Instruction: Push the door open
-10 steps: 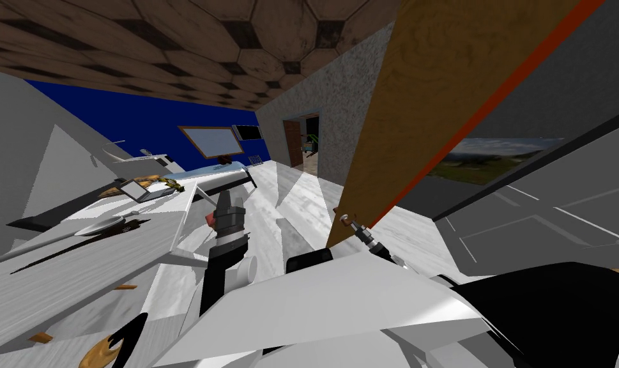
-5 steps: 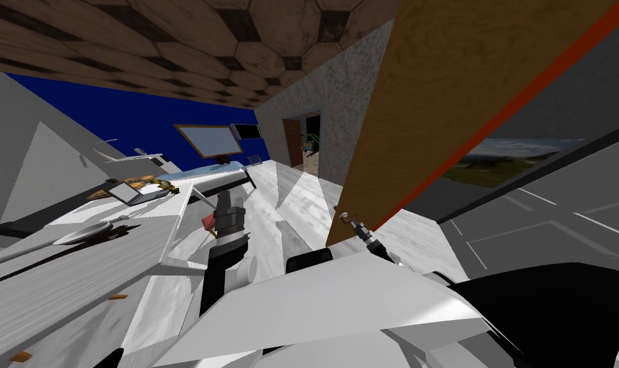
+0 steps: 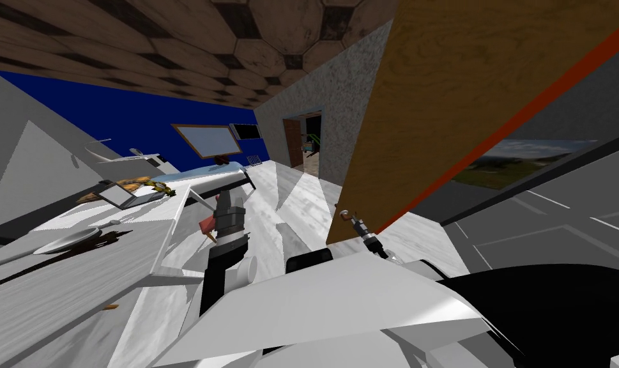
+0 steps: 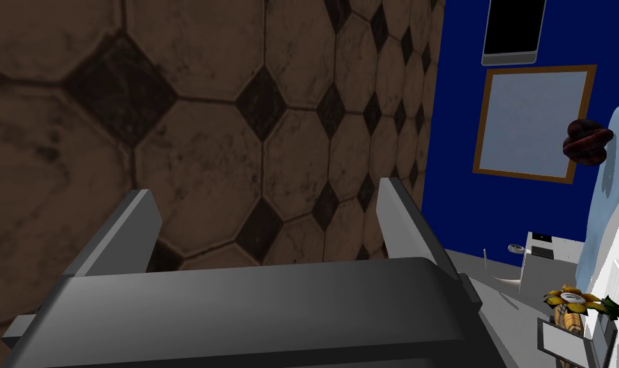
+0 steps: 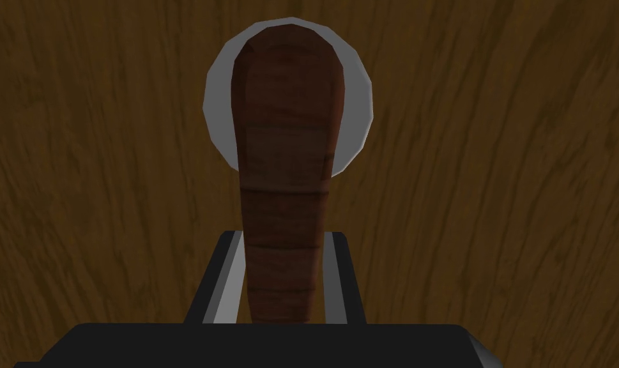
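A brown wooden door (image 3: pixel 429 115) with a red edge stands close on my right. Its dark brown lever handle (image 5: pixel 282 191) hangs from a grey round plate (image 5: pixel 359 108) on the door's face (image 5: pixel 110 191). My right gripper (image 5: pixel 283 237) is shut on that handle, one finger pressed to each side. In the head view the right gripper (image 3: pixel 351 220) meets the handle (image 3: pixel 341 216) near the door's lower corner. My left gripper (image 4: pixel 266 198) is open and holds nothing. The left gripper (image 3: pixel 225 197) is raised in front of my chest, apart from the door.
A long white counter (image 3: pixel 78 268) with small items runs along my left. Pale floor (image 3: pixel 301 198) stretches ahead to a far doorway (image 3: pixel 305 147) in a speckled grey wall (image 3: pixel 340 115). A framed board (image 3: pixel 209 140) hangs on the blue wall.
The whole head view has shifted: the counter slid left and down, the door and the window scene beyond it grew toward the right. My right gripper has stayed on the handle.
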You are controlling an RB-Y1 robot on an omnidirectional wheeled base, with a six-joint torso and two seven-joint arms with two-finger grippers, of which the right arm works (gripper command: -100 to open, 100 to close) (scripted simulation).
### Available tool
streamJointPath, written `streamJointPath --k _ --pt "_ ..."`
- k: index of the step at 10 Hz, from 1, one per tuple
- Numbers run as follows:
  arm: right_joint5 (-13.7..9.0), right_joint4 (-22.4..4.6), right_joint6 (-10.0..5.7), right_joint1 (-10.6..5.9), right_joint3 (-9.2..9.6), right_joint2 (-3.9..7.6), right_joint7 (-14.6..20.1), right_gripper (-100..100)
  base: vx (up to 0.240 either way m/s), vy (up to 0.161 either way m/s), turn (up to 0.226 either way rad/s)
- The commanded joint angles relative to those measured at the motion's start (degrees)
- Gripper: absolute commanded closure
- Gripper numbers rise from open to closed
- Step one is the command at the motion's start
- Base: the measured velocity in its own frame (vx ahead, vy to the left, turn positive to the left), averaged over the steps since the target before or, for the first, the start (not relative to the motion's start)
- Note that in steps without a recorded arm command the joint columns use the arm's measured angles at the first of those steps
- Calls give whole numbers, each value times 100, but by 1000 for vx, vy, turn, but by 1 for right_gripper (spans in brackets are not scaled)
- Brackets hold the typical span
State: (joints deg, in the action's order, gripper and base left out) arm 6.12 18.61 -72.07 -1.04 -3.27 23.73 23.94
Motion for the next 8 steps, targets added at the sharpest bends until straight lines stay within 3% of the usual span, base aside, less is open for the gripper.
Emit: streamJointPath --k 1,3,4,6,8 --pt "-47 286 286 211 -60 27 2 100 72 22 1" --pt "-47 525 316 211 -60 27 2 100 9 -7 -3" --pt "-143 589 474 120 -153 -28 -93 100 45 24 -30" --pt "-239 577 631 29 -245 -83 -188 100 103 47 -24" --pt "-239 454 631 29 -245 -83 -188 100 68 14 5"
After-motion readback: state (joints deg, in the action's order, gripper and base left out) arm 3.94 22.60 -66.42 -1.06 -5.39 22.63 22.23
